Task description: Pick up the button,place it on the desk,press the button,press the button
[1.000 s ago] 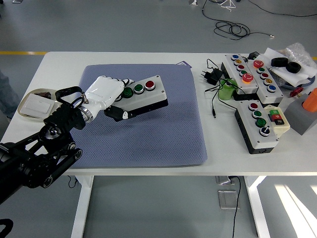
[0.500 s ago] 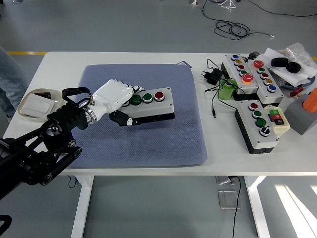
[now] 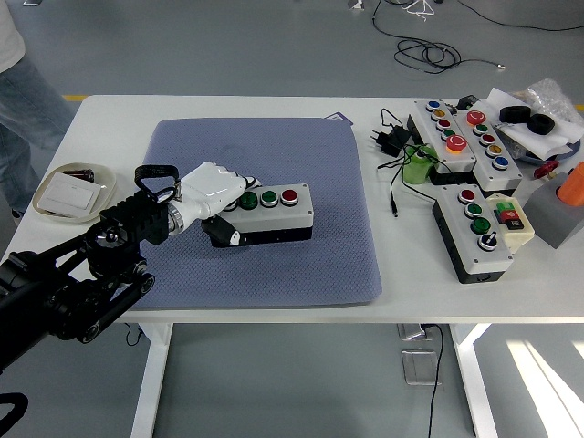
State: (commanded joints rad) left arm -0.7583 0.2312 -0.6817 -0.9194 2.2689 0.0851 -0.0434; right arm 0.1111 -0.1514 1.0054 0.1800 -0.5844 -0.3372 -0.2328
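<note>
white left hand (image 3: 212,192) at the left end of a grey rectangular button box (image 3: 270,212) with green and red buttons, fingers (image 3: 239,182) wrapped over its top, thumb against its black front side. box lying flat on the blue-grey padded mat (image 3: 310,265) covering the white desk (image 3: 109,114).

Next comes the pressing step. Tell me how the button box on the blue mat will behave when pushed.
The button box looks rigid: a straight-edged hard case, unlikely to flex. Long, low and apparently flat on the textured blue mat, it should resist tipping and sliding. The left hand grips its left end, which probably steadies it.
</note>
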